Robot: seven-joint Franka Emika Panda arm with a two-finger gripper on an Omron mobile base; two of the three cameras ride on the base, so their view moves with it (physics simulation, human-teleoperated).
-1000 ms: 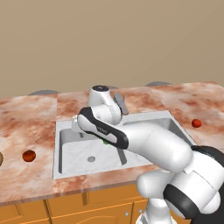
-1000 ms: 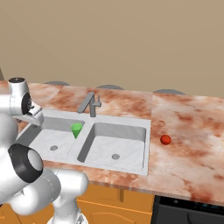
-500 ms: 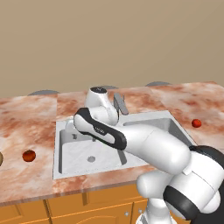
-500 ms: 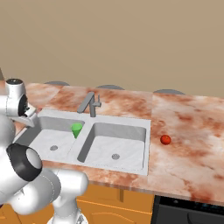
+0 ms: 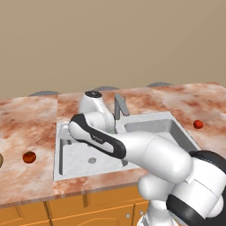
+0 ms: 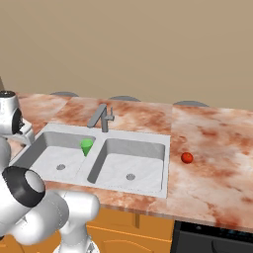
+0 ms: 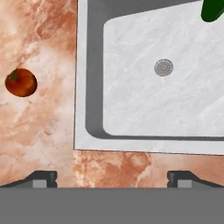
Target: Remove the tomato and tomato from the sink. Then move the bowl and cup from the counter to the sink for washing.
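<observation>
Above the sink's (image 7: 89,127) corner rim, the gripper (image 7: 112,177) hangs wide open (holding nothing).

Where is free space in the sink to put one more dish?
The right basin is bare around its drain. The left basin is free near its drain and front wall; its back corner by the divider holds the green cup.

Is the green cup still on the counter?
No, the green cup sits inside the sink's left basin, against the divider.
</observation>
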